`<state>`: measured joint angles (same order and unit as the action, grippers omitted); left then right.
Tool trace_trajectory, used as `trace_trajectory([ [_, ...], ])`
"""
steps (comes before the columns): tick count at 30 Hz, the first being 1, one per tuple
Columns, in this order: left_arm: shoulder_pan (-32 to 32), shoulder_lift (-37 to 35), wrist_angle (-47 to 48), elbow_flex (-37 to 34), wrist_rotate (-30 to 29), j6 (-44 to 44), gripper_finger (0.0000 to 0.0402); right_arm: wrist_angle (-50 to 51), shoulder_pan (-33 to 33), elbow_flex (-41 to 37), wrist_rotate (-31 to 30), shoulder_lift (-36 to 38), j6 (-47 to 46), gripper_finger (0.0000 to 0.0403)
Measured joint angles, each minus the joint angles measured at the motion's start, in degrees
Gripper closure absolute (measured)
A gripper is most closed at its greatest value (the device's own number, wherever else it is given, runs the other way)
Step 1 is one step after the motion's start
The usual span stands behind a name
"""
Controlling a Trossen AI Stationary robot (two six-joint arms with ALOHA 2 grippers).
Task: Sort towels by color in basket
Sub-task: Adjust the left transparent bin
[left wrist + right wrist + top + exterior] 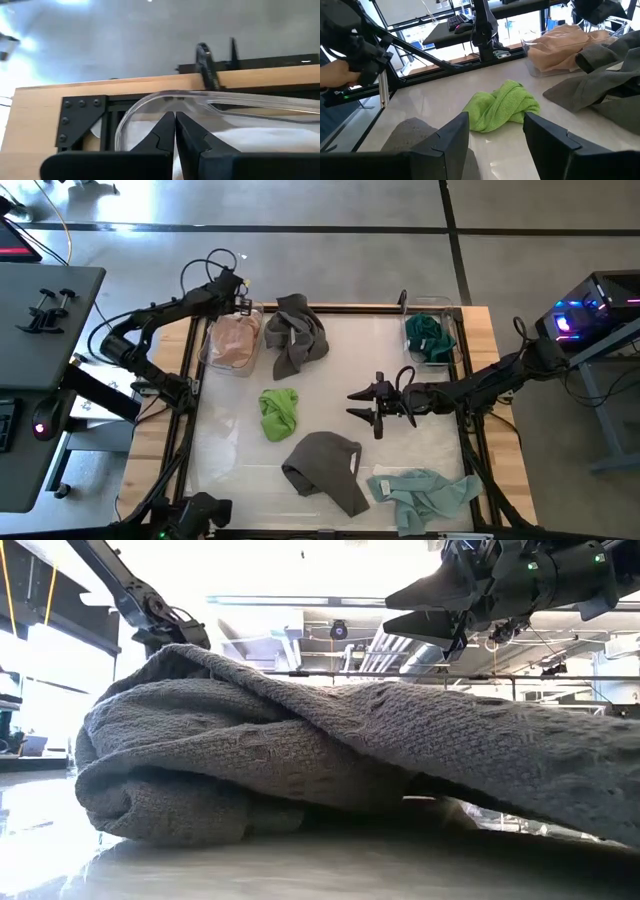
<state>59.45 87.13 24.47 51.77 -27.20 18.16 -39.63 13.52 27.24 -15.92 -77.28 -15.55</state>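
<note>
Grey towel (330, 760) foreground; pink towel (234, 338) in left bin (205, 352); teal towel (428, 335) in right bin (449, 330).

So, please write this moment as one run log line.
left gripper: shut, over pink towel bin | right gripper: open, mid-table, empty | lime green towel: loose
</note>
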Motion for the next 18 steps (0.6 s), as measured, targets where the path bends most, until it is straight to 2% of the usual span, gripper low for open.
trace_trajectory([
  [5, -0.7, 2.7, -0.5, 0.0, -4.3, -2.5, 0.0401, 0.0, 0.0, 0.0, 0.0, 0.0, 0.3, 0.0218],
  [18, -0.2, 2.7, -4.9, 0.0, -5.0, 1.3, 0.0401, 0.9, 0.1, 0.0, 0.0, 0.0, -0.7, 0.0218],
])
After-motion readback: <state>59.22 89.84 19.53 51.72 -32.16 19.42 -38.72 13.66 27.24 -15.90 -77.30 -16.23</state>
